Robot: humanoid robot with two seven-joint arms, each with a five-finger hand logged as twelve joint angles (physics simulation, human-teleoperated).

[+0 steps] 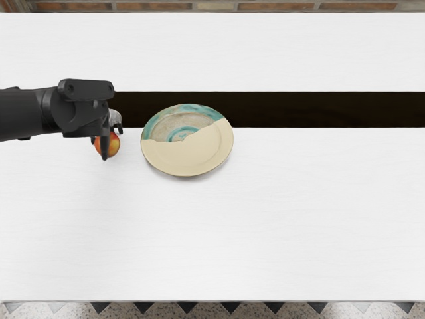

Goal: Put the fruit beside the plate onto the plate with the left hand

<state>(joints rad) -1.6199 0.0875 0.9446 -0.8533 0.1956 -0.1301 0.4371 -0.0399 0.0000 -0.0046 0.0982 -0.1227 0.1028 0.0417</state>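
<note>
The desk [265,226] is bare and white along its near side. Farther back, at its left, the left robot hand [89,116] reaches in with its fingers curled down over the fruit [111,145]. One dark finger crosses the fruit's front and others sit behind it, so the grip looks closed on it. I cannot tell whether the fruit rests on the desk or is just lifted. It hangs right under the fingertips, at the hand's plate-ward end. The fruit is round, red and yellow, like an apple or peach, with no long axis and no stem direction I can make out. The plate [222,143] lies just beside it, toward picture right with a small gap, so the coming move is probably a short sideways carry. The right arm is out of view.
</note>
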